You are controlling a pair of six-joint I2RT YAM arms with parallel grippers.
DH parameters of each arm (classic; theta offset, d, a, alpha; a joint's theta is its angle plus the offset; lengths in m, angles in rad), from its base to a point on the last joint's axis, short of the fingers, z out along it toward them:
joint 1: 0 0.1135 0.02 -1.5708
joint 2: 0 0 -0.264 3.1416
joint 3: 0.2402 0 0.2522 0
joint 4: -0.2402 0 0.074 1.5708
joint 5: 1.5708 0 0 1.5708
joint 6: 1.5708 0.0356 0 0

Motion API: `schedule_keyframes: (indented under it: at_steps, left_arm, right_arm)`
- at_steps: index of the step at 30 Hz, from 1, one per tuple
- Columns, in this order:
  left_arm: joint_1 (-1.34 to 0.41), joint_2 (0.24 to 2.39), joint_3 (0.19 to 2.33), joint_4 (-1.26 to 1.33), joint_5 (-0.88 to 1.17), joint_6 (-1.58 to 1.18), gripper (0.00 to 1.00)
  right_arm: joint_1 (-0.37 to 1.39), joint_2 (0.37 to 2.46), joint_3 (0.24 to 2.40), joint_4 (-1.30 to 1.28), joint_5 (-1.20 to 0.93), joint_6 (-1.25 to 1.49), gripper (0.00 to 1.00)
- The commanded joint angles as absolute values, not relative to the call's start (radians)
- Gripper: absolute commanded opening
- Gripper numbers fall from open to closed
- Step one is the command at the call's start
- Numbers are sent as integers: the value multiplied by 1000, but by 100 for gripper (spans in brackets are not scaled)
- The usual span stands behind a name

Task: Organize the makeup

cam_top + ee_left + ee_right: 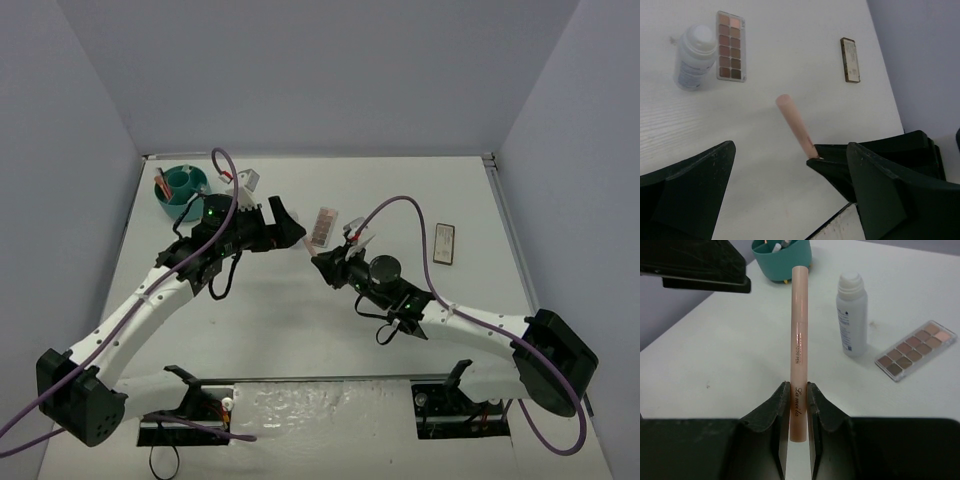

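Pale-pink plastic between black fingers: the right hand is clamped on a slim pale-pink makeup stick. The stick's lower end shows between the fingertips, and the rest juts out clear of the white tabletop. Just beyond, a white cylindrical bottle stands beside a pinkish-brown rectangular eyeshadow palette, which lies flat. Facing the stick, the left hand hangs with its jaws spread wide, holding nothing; in the right wrist view only one cropped finger of it shows. Farther right, a small dark-framed compact lies alone near the tabletop's right edge. At the far left corner, a round teal divided tub holds a few small items too blurred to identify, and the right wrist view cuts off its top.
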State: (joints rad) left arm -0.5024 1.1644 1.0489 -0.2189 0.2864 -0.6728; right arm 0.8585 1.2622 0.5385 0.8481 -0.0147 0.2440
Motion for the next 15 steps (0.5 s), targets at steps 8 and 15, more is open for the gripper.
schedule_keyframes:
  at_steps: [8,15]
  left_arm:
    - [-587,1181,1109,-23,195,-757,68]
    - [-602,1234,1113,21,211,-780,36]
  right_arm:
    - [862,1249,586,1083,-146,267,0]
    - [862,1256,573,1104,-145,270,1]
